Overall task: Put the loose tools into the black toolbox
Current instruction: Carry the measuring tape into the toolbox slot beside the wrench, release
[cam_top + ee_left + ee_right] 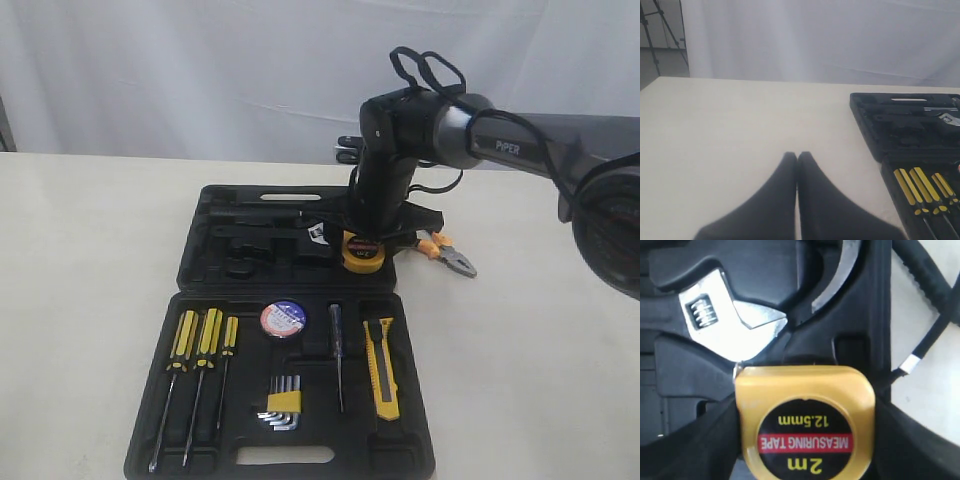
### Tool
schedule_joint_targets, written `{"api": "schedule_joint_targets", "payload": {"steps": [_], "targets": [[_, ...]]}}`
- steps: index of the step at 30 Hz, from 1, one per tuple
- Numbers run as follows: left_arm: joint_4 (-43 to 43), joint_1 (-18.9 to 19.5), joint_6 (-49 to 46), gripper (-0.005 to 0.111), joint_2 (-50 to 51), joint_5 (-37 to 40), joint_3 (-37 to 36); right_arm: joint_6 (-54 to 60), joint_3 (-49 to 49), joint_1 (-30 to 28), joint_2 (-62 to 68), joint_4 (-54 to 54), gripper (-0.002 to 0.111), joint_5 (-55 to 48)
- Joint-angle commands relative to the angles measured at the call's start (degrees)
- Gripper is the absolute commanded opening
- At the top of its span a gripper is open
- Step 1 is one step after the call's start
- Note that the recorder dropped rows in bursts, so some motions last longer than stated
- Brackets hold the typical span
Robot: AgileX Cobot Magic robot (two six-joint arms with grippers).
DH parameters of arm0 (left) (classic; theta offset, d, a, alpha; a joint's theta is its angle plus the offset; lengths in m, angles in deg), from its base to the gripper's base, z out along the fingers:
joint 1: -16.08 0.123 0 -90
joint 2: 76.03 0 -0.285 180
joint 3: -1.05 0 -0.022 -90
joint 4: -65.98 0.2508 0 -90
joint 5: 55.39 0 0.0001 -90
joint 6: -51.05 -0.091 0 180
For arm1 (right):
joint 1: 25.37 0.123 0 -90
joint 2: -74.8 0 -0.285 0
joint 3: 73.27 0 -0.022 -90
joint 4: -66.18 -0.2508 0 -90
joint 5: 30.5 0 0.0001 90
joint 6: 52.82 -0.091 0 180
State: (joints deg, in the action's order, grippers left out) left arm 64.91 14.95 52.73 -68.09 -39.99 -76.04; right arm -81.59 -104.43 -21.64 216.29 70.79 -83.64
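Yellow tape measure point(805, 420) gripped in right pincer point(364, 248) over black toolbox point(240, 215) lid half, left pincer point(797, 167) closed above table point(740, 125)

Exterior camera is looking down over the whole toolbox point(200, 270); left wrist camera is sitting low beside it; right wrist camera is peering closely into its lid.

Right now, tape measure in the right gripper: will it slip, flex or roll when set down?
Probably rigid: the tape measure has a hard-looking yellow case, so squeezing should not deform it. Its glossy, rounded sides could slip in the right gripper. Set on its flat labelled face, it likely won't roll.
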Motion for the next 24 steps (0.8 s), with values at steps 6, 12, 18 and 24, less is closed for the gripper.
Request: {"api": "schedule_joint_targets", "payload": {"steps": [6, 12, 18, 24], "targets": [[-0.14, -0.12, -0.01, 0.000, -0.16, 0.02, -0.12, 1.84, -0.17, -0.13, 0.39, -1.57, 0.071, -2.86], [-0.14, -0.12, -0.01, 0.000, -0.16, 0.02, -0.12, 2.00, -0.17, -0.13, -0.71, -1.60, 0.071, -3.42], [-0.14, -0.12, -0.01, 0.000, -0.16, 0.02, -0.12, 3.34, -0.17, -0.13, -3.52, -1.60, 0.071, -1.60], [-0.14, -0.12, -0.01, 0.000, -0.16, 0.02, -0.12, 7.36, -0.17, -0.13, -4.74, -1.60, 0.035, -2.22]]}}
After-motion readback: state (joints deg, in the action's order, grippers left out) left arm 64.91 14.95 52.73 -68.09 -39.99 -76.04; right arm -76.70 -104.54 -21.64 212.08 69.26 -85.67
